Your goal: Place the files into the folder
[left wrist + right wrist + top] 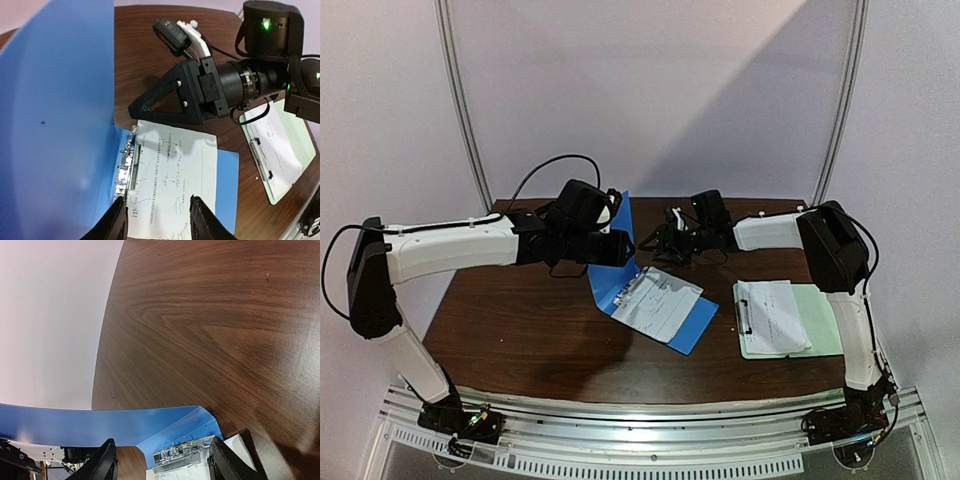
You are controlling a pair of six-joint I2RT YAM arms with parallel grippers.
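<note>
The blue folder (692, 322) lies open mid-table, its cover (55, 125) standing upright at the left. One white sheet (172, 175) with printed lines lies on the folder's base, its edge at the metal clip (127, 167). My left gripper (159, 220) is open and empty, hovering over the sheet's near end, with the cover beside its left finger. It also shows in the top view (623, 248). My right gripper (165, 462) is open and empty, just above the clip (185, 456) and the folder's far end. It also shows in the top view (658, 247). A second white sheet (775, 315) lies off to the right.
That second sheet rests on a pale green clipboard (820, 320) near the table's right edge, under its black clip (262, 160). The two grippers face each other closely over the folder. Bare brown tabletop (520, 330) lies left and in front.
</note>
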